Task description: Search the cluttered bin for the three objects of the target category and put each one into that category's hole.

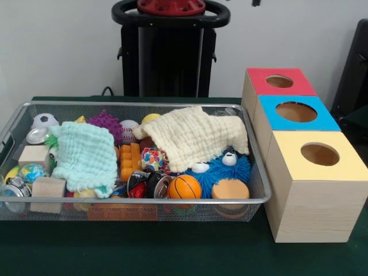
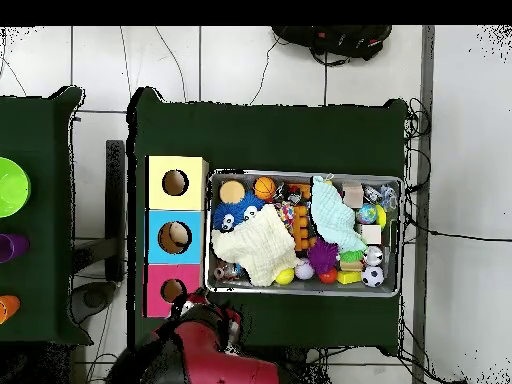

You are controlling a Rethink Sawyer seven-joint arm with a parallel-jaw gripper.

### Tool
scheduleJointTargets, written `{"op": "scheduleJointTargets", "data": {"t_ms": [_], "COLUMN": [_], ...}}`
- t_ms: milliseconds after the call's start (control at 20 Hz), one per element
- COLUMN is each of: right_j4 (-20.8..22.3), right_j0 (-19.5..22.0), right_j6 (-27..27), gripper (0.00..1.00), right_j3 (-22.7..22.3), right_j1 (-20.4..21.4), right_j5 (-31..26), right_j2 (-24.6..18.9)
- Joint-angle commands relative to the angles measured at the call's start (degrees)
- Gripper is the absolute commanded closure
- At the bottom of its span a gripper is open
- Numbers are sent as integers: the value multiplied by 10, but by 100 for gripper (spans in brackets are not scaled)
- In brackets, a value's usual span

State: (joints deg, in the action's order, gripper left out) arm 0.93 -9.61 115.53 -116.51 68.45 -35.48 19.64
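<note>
Wire mesh bin (image 1: 144,201) sits on the green tabletop (image 1: 172,253), packed w/ toys; three wooden boxes stand in a row just right of it in the front view, each w/ a round hole on top: red-top box (image 1: 261,82) farthest, blue-top box (image 1: 322,119) in the middle, yellow-top box (image 1: 345,167) nearest.

In the bin: cream cloth (image 1: 192,135) draped over the far-right part; mint cloth (image 1: 85,155) over the left-centre; blue fuzzy toy w/ googly eyes (image 1: 227,169) pokes out under the cream cloth; mini basketball (image 1: 184,187) at the near edge, w/ a round orange-topped disc (image 1: 230,190) just right of it; purple spiky ball (image 1: 106,122) at the far side betw. the cloths; soccer ball (image 1: 44,120) in the far-left corner; small globe ball (image 1: 31,171) and two wooden blocks (image 1: 48,187) at the left; orange brick toy (image 1: 130,162) in the centre.

Which category is the target, can't tell; nothing sits in or on any hole.

Arm is drawn back; overhead view shows its red and black body (image 2: 200,350) at the bottom edge, beside the red-top box; fingers can't be made out in either view, so can't tell if open or closed.
</note>
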Motion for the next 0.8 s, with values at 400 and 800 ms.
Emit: {"op": "scheduleJointTargets", "data": {"t_ms": [400,800], "right_j4": [43,35], "right_j0": [175,334], "right_j6": [-10,-38], "gripper": [0,0], "right_j3": [-132,-151], "right_j1": [16,-44], "right_j5": [150,236], "right_j2": [-28,-156]}}
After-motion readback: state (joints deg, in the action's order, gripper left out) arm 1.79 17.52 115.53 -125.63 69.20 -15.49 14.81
